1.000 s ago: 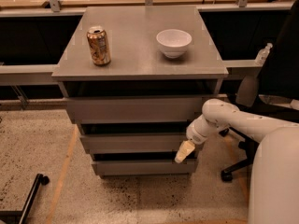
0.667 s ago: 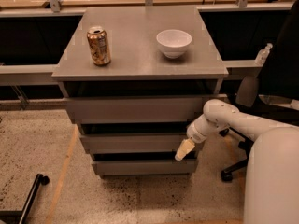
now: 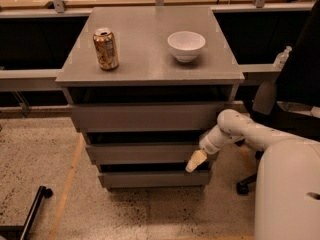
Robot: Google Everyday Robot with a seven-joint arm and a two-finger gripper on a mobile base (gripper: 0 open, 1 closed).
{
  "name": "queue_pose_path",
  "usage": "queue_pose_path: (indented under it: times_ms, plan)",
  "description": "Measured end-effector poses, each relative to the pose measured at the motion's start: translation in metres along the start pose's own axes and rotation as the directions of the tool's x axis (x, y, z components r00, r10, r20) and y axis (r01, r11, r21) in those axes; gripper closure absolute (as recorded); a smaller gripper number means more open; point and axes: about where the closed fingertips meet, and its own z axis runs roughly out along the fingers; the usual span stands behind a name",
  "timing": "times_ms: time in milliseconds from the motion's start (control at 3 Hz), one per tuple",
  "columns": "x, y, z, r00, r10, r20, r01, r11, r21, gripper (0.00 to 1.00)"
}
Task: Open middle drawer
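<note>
1. Grey cabinet point(image 3: 150, 64), three handleless drawer fronts stacked under a flat top.
2. Middle drawer point(image 3: 142, 153): wide, shallow grey front, second of the cabinet's three, below the taller top front point(image 3: 150, 116) and above the narrower lowest front point(image 3: 152, 179). It shows no clear projection from the cabinet and is judged not yet drawn out.
3. Gripper point(image 3: 196, 161): cream-coloured tip on a white arm point(image 3: 235, 131) that reaches in from the cabinet's right side. It sits at the lower right corner of the middle drawer's front, against or just beside the edge. Whether it is open or closed cannot be told, and contact cannot be confirmed.
4. Step in hand, as judged: getting a purchase on the drawer's right end, before any pull.
5. Next move, as judged: catch the front's edge in the dark gap above the lowest front, then draw straight out from the cabinet face. A plain front gives little to hold, so a slip is likely.
6. On the cabinet top: soda can point(image 3: 106, 49) at left, white bowl point(image 3: 186, 46) at right, both upright and well apart.
</note>
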Motion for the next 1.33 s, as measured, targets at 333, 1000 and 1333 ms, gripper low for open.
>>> queue_pose_path:
  times_ms: [333,1000,1333]
  plan:
    - [0.0074,0.0111,0.0090,1.000,0.022,0.011,-0.022,0.9996,-0.018,0.00]
    - [0.0061,0.0130,0.0057,1.000,0.024,0.012,-0.024,0.9995,-0.020,0.41]
    - [0.0042,0.0135,0.0022,1.000,0.024,0.012,-0.024,0.9995,-0.020,0.65]
